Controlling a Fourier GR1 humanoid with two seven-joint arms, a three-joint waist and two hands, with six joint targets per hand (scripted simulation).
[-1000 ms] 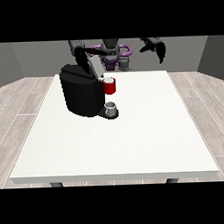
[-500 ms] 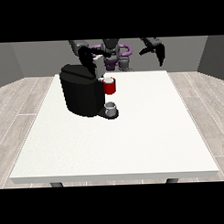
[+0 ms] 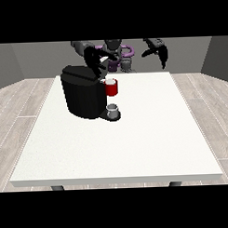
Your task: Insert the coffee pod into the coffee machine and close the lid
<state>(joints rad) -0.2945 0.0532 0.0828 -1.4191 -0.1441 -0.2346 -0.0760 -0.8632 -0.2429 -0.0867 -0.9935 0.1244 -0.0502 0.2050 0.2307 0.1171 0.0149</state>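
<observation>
On the far left part of the white desk (image 3: 135,143) stands the black coffee machine (image 3: 82,96), a bulky dark block whose top edge runs up to the hand at the view's left (image 3: 96,61). That hand hangs right over the machine's upper right corner, and since both are black, hand and machine blend together where they meet; I cannot tell whether the fingers are spread or curled, nor whether they touch the lid. The lid itself is hard to make out as a separate part, so whether it is up or down stays unclear. At the machine's front right side a red holder (image 3: 111,87) juts out with a pale round top, which may be the coffee pod sitting in it, though it is too small to be sure. Below it a small grey cup (image 3: 113,109) stands on the machine's dark base. The hand at the view's right (image 3: 158,50) is raised in the air beyond the desk's far edge, well apart from the machine, with its fingers hanging downward in a relaxed spread and nothing between them. Behind the machine the robot's body (image 3: 116,53) is partly hidden by the arm and the machine's top, showing only grey and purple parts.
</observation>
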